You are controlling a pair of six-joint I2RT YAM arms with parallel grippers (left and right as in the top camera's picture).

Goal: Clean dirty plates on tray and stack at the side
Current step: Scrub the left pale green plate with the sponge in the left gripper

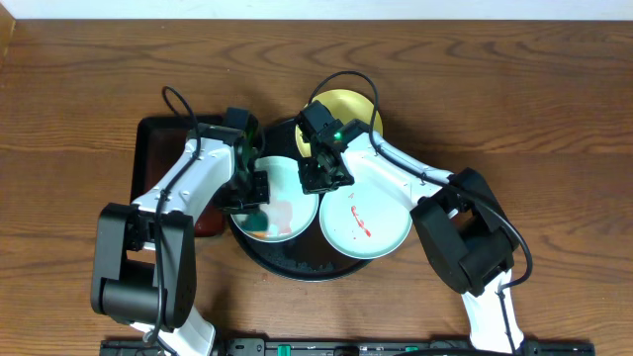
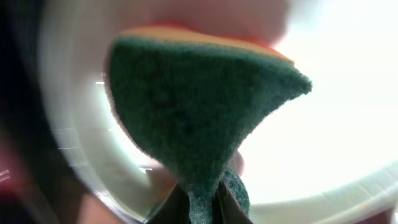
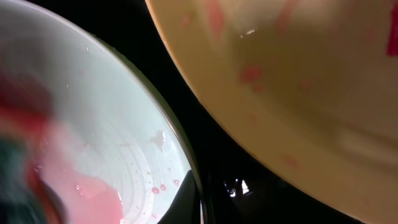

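The round black tray (image 1: 297, 265) holds two pale blue-green plates. The left plate (image 1: 292, 213) has a red smear. The right plate (image 1: 368, 220) has red streaks. A pale yellow plate (image 1: 358, 107) lies at the tray's back and is partly under my right arm. My left gripper (image 1: 252, 193) is shut on a green and orange sponge (image 2: 199, 112), which presses on the left plate (image 2: 348, 124). My right gripper (image 1: 324, 178) pinches the right rim of that plate (image 3: 118, 118). One finger (image 3: 202, 205) is inside the rim. The yellow plate (image 3: 298, 74) shows faint red spots.
A smaller rectangular black tray (image 1: 158, 153) lies left of the round tray, under my left arm. A reddish-brown patch (image 1: 208, 225) shows at its front corner. Bare wooden table surrounds both trays.
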